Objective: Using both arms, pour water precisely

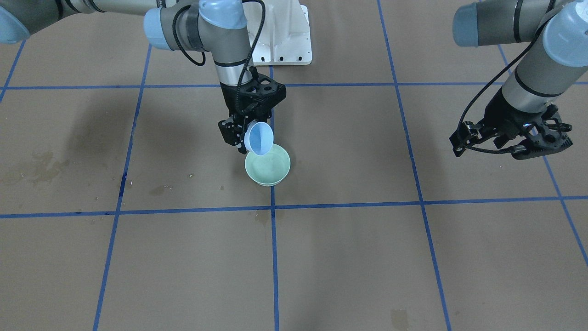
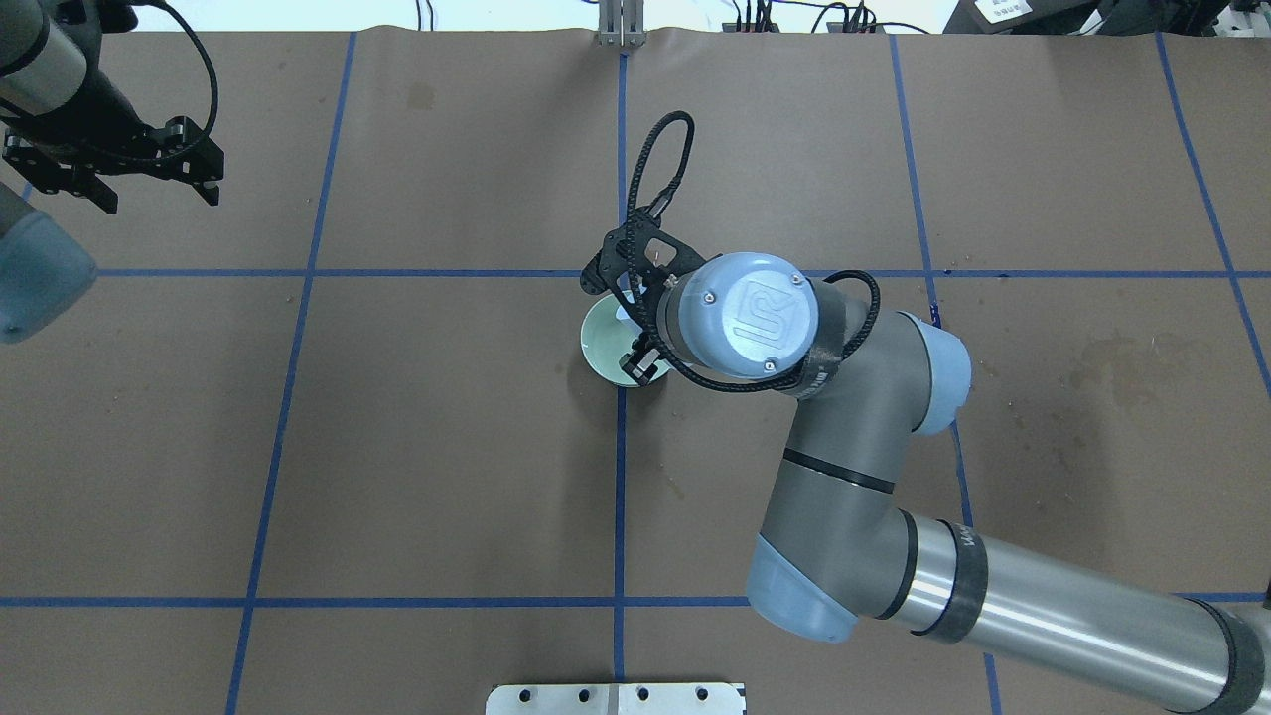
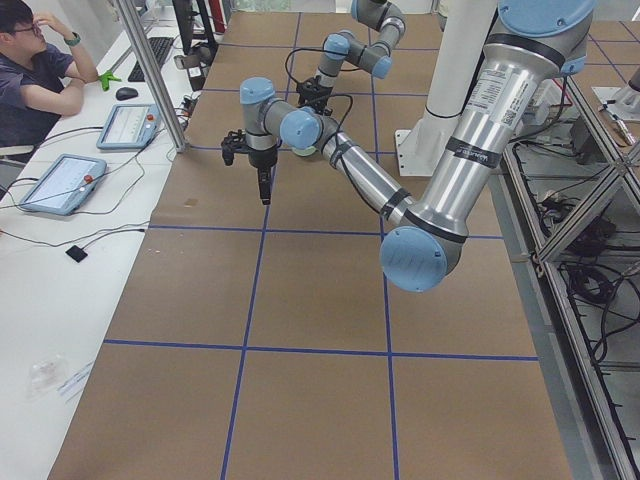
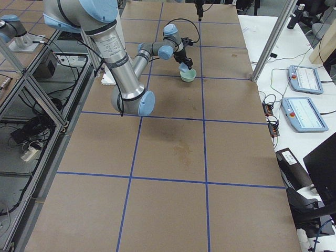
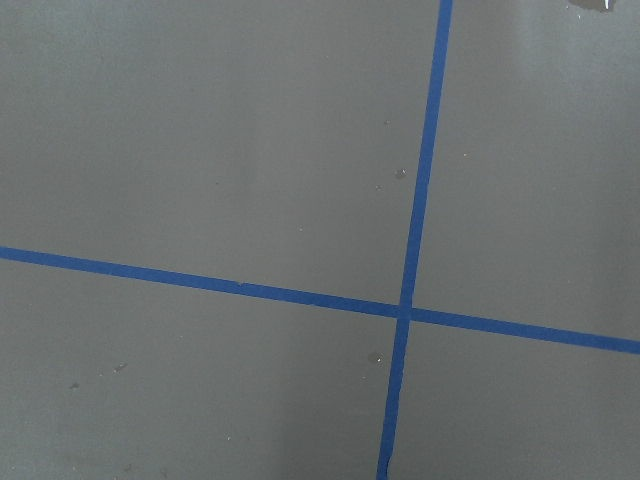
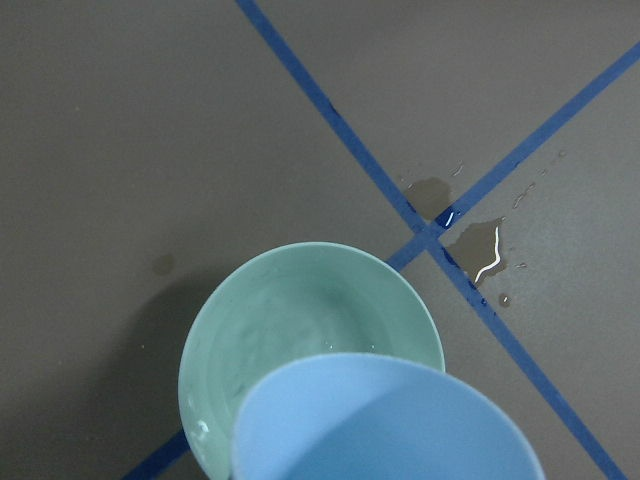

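Observation:
My right gripper (image 1: 243, 139) is shut on a light-blue cup (image 1: 259, 138), which is tipped steeply with its mouth over a pale-green bowl (image 1: 275, 180) near the table's middle. In the right wrist view the cup (image 6: 390, 430) overlaps the near rim of the bowl (image 6: 215, 330). The water shows only as a faint sheen inside the bowl (image 6: 330, 315); no stream is visible. My left gripper (image 1: 533, 149) hangs over bare brown paper far off to the side, holding nothing. Its fingers are wide open. The left wrist view shows only paper and blue tape.
Small wet patches (image 6: 478, 250) lie at the tape crossing beside the bowl, and dried stains (image 1: 41, 168) mark the paper. The white pedestal base (image 1: 285, 41) stands behind the bowl. A person (image 3: 40, 70) sits at a side desk with tablets (image 3: 60, 180).

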